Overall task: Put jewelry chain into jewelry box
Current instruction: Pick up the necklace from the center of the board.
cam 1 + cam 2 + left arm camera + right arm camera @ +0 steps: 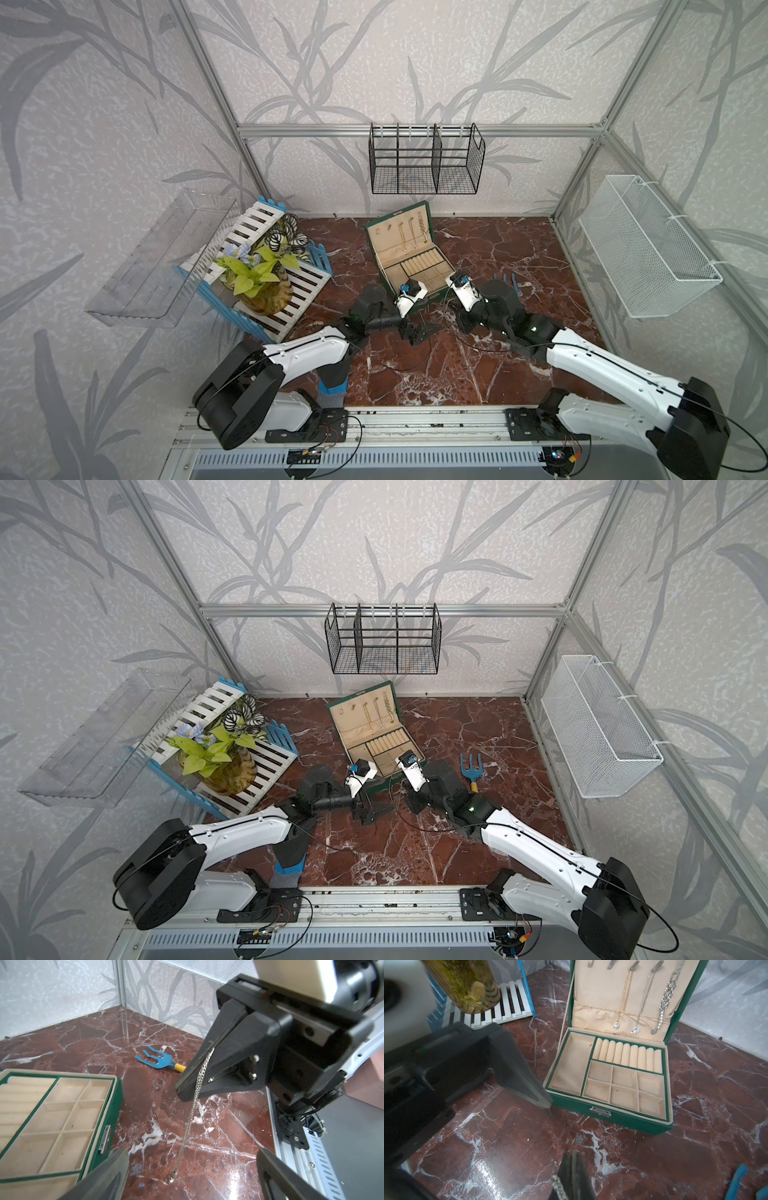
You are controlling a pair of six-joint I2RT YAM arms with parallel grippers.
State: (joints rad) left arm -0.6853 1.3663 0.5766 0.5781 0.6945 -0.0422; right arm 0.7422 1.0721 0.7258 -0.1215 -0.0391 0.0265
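The jewelry box (392,274) (357,754) stands open on the marble floor, a green case with beige lining. Three necklaces (641,1001) hang inside its raised lid. My right gripper (195,1068) (574,1157) is shut on a silver jewelry chain (193,1101) (557,1185) in front of the box (623,1118). The chain hangs straight down, its clasp end at the floor. My left gripper (192,1153) (419,332) is open beside the box's near corner (117,1095), fingers (276,1174) wide on either side of the chain, not touching it.
A blue hand fork (158,1061) (471,769) lies on the floor right of the box. A plant in a glass vase (257,274) sits on a blue-and-white slatted rack at left. A black wire basket (424,162), a white mesh basket (648,245) and a clear shelf (158,257) hang on the walls.
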